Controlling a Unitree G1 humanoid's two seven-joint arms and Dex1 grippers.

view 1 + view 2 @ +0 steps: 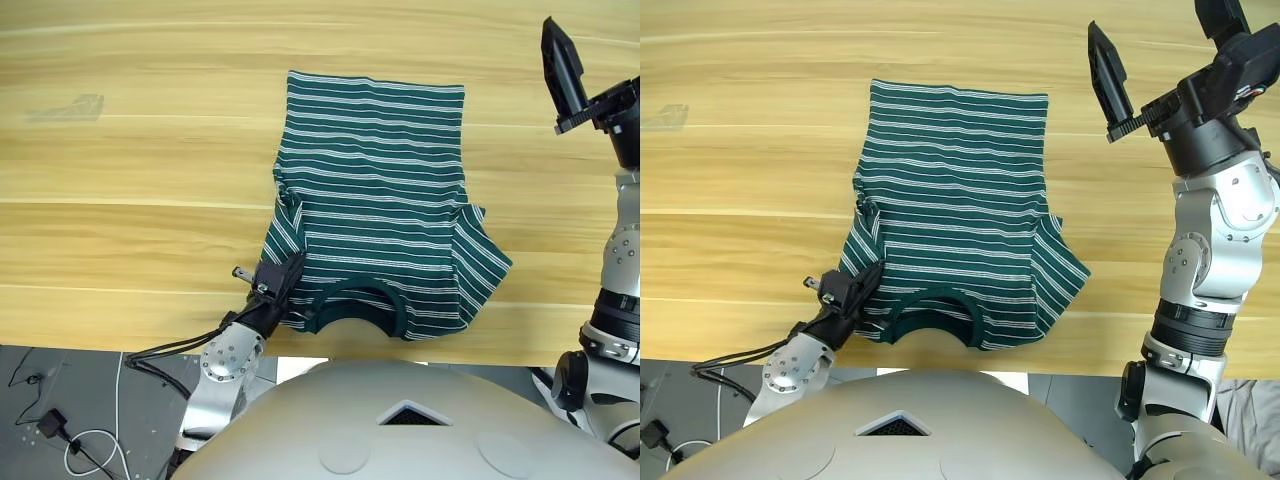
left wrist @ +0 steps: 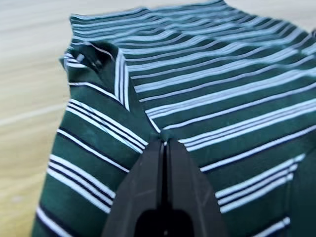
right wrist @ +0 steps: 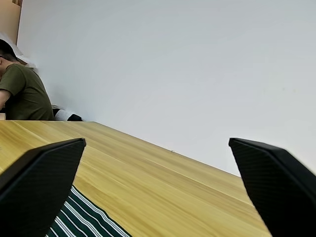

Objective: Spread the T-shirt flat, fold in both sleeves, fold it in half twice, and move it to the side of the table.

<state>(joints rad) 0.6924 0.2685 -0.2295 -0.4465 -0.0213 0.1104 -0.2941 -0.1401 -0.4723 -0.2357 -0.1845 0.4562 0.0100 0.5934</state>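
1. Found the T-shirt [image 1: 375, 200] lying on the table [image 1: 150, 200], about mid-table and close to the near edge, with the collar [image 1: 355, 300] near and the hem far.
2. Saw the left sleeve [image 1: 287, 225] apparently turned in over the body already, and the right sleeve [image 1: 485, 265] poking out to the right, not yet folded.
3. Noted the left gripper [image 2: 163, 148] low at the near left shoulder, just left of the collar, with 2 fingers pressed together on a pinch of striped cloth.
4. Noted the right gripper [image 1: 1162, 60] held high above the table, to the right of the shirt, with 2 fingers spread wide and holding nothing.
5. Judged the cloth light, thin and limp. Expected it to drape, sag and wrinkle rather than keep its shape when lifted, and to slide over the smooth wood with little drag.
6. Judged breakage no concern. Thought 1 lone pinch likely to bunch the layers or tug the left fold loose.
7. Reckoned the best hold for the right sleeve to be its cuff edge or outer seam, pinched as 1 layer, kept low and drawn left across the chest.
8. Reckoned the halving folds better taken at 2 corners together, 1 per gripper, to keep the lifted edge taut and straight.
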